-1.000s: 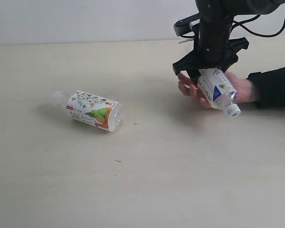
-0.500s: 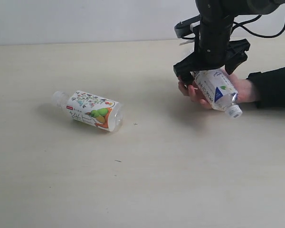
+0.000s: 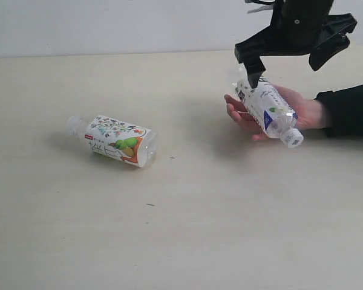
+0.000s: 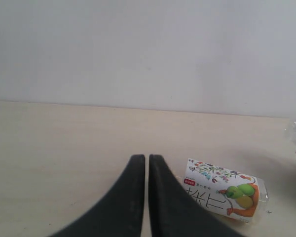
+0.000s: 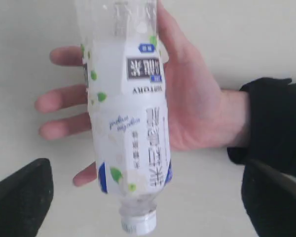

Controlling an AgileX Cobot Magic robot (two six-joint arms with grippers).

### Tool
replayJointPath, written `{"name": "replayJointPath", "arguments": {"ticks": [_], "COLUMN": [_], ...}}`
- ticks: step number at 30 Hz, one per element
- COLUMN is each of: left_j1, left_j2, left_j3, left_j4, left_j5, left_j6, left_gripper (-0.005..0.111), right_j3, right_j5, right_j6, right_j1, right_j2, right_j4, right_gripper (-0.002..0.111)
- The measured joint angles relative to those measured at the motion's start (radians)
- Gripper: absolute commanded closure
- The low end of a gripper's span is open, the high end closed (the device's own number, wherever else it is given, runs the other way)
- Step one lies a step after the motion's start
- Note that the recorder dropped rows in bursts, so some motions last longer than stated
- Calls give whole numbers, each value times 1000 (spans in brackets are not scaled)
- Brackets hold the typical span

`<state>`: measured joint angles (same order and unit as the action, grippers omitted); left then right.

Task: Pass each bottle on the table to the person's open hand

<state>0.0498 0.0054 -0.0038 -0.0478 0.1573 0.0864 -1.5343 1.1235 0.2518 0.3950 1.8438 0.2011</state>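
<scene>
Beige table (image 3: 199, 217): white leafy-label bottle (image 3: 267, 110) lying across open palm (image 3: 307, 112).

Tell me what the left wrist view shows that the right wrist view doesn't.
Only the left wrist view: the shut left gripper, the fruit-and-flower bottle lying on its side, a white wall. Only the right wrist view: the leafy bottle whole, lying across the person's open hand, the black sleeve, the wide-open right gripper. Both: the table; a clear sliver at the left wrist view's edge may be that bottle.
</scene>
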Motion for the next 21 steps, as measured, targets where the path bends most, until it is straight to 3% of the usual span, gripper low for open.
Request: {"name": "replayJointPath", "arguments": {"ticks": [2, 6, 16, 21], "left_j1": [0, 0, 0, 0], "left_j2": [0, 0, 0, 0], "left_j3": [0, 0, 0, 0], "left_j4": [0, 0, 0, 0], "left_j5": [0, 0, 0, 0], "left_j6": [0, 0, 0, 0], "left_gripper": [101, 101, 101, 101], "right_j3": [56, 217, 782, 949], "right_j5": [-2, -48, -427, -551], "right_j6": [-9, -14, -74, -76], "right_j1": [0, 0, 0, 0], "right_j2": [-71, -287, -962, -1195], "right_j4": [-30, -48, -167, -176], "right_gripper": [49, 104, 108, 108]}}
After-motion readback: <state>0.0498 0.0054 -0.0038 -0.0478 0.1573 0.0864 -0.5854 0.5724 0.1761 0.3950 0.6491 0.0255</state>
